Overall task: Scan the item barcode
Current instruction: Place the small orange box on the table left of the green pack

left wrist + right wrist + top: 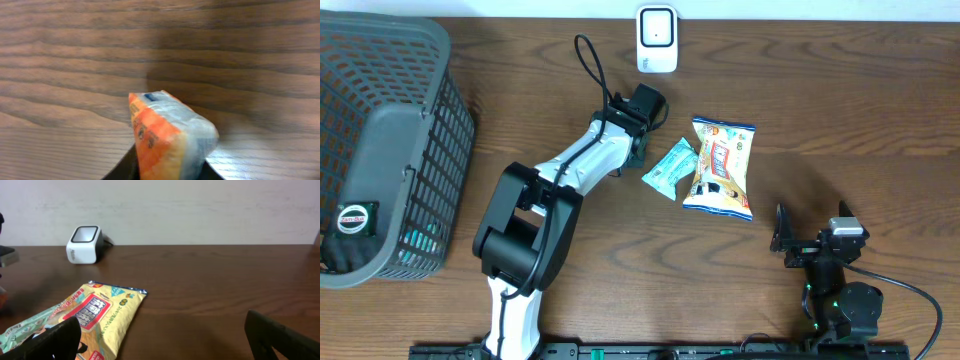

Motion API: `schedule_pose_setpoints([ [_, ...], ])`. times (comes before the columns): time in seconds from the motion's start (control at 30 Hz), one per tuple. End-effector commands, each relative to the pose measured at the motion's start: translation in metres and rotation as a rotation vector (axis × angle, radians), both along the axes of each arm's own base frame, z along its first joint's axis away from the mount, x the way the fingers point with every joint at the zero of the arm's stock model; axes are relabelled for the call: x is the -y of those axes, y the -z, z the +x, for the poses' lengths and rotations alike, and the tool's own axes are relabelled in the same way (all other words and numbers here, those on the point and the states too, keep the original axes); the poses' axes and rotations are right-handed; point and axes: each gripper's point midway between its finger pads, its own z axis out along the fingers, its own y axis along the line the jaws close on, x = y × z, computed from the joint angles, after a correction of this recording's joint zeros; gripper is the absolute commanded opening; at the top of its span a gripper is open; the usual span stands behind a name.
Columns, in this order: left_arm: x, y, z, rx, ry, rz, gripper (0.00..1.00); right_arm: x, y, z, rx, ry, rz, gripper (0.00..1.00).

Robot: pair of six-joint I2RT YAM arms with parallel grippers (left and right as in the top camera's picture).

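Three packets are out on the table (840,110), and none can be called scanned on this evidence. The left gripper (638,140) sits just near of the white scanner (657,38) at the far edge. An orange packet (167,137) stands between its jaws, but whether they clamp it or only flank it I cannot tell. The left wrist view faces bare wood, not the scanner window, so the barcode probably has yet to be presented. A teal packet (670,168) and a yellow snack bag (720,165) lie touching just to the right, close under the arm's path. The right gripper (785,240) rests near right with its jaws wide apart and empty. A grey basket (450,130) stands far left, well clear.
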Motion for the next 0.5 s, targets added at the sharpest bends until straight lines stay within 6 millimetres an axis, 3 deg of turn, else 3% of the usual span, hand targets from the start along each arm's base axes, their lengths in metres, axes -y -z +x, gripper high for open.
schedule_pose_setpoints([
  [0.0,0.022,-0.030,-0.001,0.032,0.014,-0.128,0.36,-0.002,0.001,0.000,0.000,-0.007,-0.003,0.99],
  [0.13,0.024,-0.063,0.002,0.097,0.018,-0.166,0.70,-0.002,0.001,0.000,0.000,-0.007,-0.003,0.99],
  [0.37,0.022,-0.147,0.002,0.272,0.024,-0.254,0.73,-0.002,0.001,0.000,0.000,-0.007,-0.003,0.99],
  [0.47,0.003,-0.188,0.003,0.386,-0.014,-0.235,0.73,-0.002,0.000,0.000,0.000,-0.007,-0.003,0.99],
])
